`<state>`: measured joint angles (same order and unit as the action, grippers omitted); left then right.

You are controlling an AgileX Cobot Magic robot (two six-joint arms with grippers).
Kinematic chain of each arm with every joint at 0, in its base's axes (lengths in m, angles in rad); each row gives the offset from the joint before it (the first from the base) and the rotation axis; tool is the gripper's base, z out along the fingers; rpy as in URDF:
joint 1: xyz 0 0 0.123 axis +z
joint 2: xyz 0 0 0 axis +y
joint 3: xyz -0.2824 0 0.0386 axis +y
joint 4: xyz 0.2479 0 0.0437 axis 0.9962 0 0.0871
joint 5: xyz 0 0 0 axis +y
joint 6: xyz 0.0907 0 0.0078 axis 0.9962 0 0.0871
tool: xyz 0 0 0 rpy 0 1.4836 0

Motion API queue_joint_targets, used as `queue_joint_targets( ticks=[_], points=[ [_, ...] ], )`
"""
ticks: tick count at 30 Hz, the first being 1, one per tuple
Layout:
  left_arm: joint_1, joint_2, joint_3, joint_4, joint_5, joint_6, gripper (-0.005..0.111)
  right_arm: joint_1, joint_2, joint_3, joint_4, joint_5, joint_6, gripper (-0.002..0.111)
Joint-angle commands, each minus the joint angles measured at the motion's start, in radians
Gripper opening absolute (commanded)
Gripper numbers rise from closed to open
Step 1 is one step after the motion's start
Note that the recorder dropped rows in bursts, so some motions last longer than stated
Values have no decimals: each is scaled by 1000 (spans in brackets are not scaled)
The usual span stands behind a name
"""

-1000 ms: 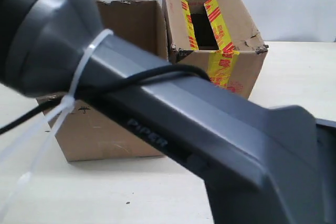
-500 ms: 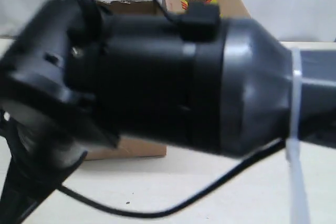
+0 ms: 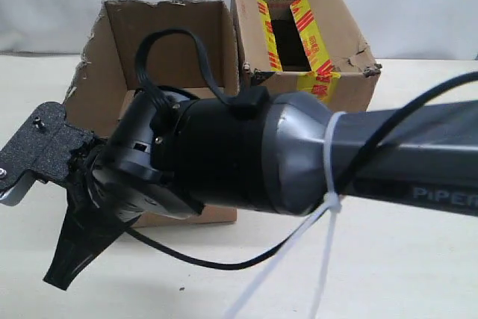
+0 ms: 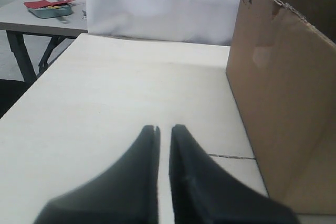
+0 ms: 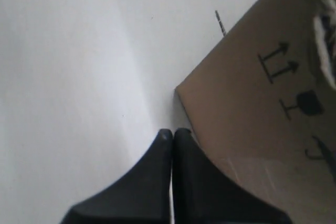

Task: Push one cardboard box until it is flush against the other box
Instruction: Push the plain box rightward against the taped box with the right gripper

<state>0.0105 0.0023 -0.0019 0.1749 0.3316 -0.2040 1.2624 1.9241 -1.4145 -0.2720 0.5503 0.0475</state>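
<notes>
Two boxes, taped box [image 3: 340,35] at 2 o'clock from plain box [image 3: 168,42], right arm [image 3: 299,155] blocking. Both pinched together, empty: left gripper [image 4: 164,128], right gripper [image 5: 172,131].

The cardboard box [image 3: 168,39] stands upright and open-topped on the pale bench [image 3: 418,274]. It is plain brown with a ragged, torn rim and black handling symbols printed near one corner. The other box [image 3: 328,42] stands just beside it, to the right and slightly further back. It carries yellow tape printed in red and has torn corners. Whether their walls touch cannot be told.
</notes>
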Motion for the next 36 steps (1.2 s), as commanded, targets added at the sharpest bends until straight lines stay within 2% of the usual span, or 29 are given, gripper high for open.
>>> queue_joint_targets(
  ticks=[1, 11, 36],
  points=[
    [3, -2, 2, 1, -8, -3, 0, -26, 33, 1, -37, -80, 3, 0],
    [3, -2, 2, 1, -8, -3, 0, -121, 36, 1, -57, -125, 21, 0],
    [3, -2, 2, 1, -8, -3, 0, -268, 102, -41, -114, -243, 9, 0]
  ],
)
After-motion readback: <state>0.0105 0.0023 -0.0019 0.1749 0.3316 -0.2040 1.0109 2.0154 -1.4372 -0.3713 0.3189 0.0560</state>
